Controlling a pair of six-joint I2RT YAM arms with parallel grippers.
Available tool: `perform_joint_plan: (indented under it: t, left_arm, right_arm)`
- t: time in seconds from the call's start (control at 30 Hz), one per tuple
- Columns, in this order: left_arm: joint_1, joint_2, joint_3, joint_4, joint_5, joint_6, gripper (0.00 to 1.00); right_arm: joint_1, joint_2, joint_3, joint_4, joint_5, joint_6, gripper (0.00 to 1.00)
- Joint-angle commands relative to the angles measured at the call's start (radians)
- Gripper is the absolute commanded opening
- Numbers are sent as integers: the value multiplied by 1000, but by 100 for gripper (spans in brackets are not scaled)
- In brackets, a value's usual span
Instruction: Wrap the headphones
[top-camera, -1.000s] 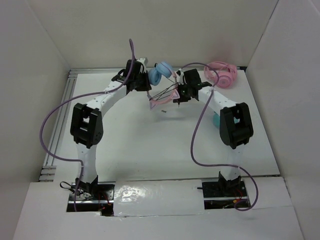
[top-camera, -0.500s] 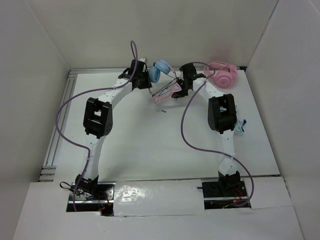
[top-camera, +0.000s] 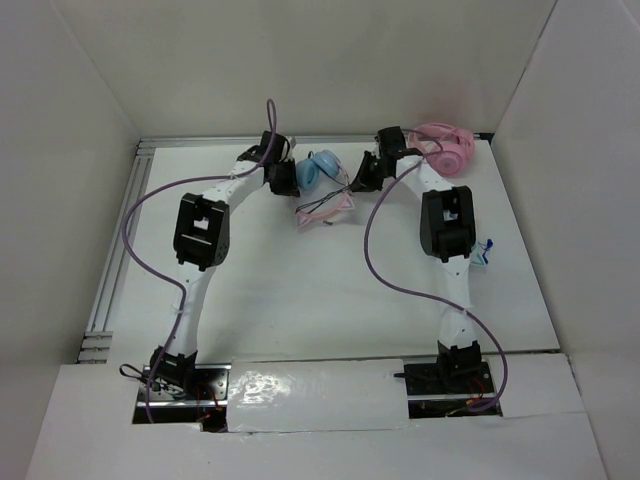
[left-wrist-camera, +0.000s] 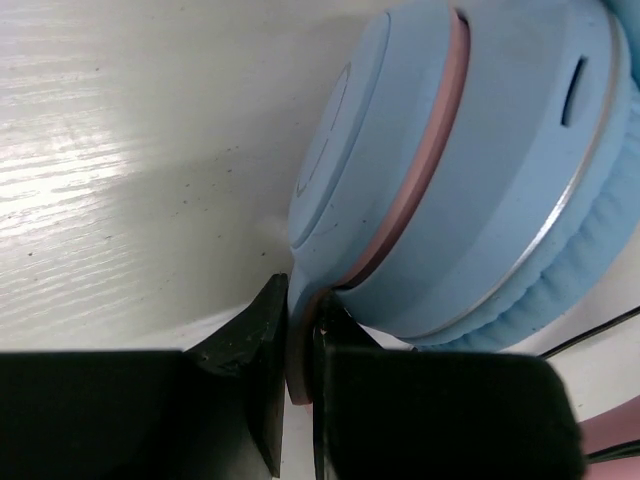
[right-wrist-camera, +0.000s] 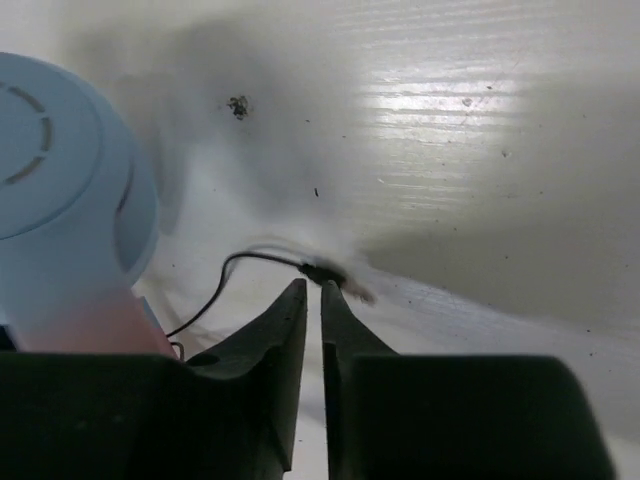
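Observation:
The headphones have light-blue ear cups (top-camera: 318, 168) and a thin pink headband (top-camera: 325, 210), and lie at the back middle of the table. My left gripper (top-camera: 283, 178) is shut on the pink band end right below one blue cup (left-wrist-camera: 470, 170); its jaws (left-wrist-camera: 300, 300) pinch that band. My right gripper (top-camera: 365, 175) is just right of the headphones. In the right wrist view its jaws (right-wrist-camera: 312, 290) are closed with only a thin slit and nothing shows between them. The black cable's plug (right-wrist-camera: 330, 272) lies blurred just beyond the tips. A blue cup (right-wrist-camera: 60, 180) is at the left.
All-pink headphones (top-camera: 445, 148) sit at the back right, close behind the right arm. A teal object (top-camera: 483, 250) peeks out beside the right arm's elbow. White walls enclose the table on the left, back and right.
Both arms have come down toward the table. The headphones have gone from hanging between the grippers to lying lower, with the headband on the table. The stretched cable is now slack.

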Motion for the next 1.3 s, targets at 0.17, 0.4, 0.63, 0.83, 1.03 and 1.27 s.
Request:
perform_joint_plan:
  t: [0.17, 0.4, 0.63, 0.83, 1.03, 1.27]
  left_arm:
    - [4, 54, 99, -70, 10, 41, 4]
    - [5, -2, 38, -63, -85, 17, 54]
    - [-5, -108, 9, -48, -100, 47, 86]
    - [-13, -177, 15, -90, -140, 60, 95]
    - [-13, -349, -20, -180, -180, 47, 99]
    - [-14, -878, -414, -143, -180, -89, 99]
  right_arm:
    - [15, -8, 8, 68, -84, -14, 7]
    - [10, -64, -48, 80, -7, -6, 14]
    - [-5, -178, -122, 115, 85, 8, 21]
    - [-11, -270, -127, 97, 162, -10, 33]
    - [-37, -466, -209, 115, 206, -32, 40]
    - [-37, -1045, -678, 279, 370, -118, 75]
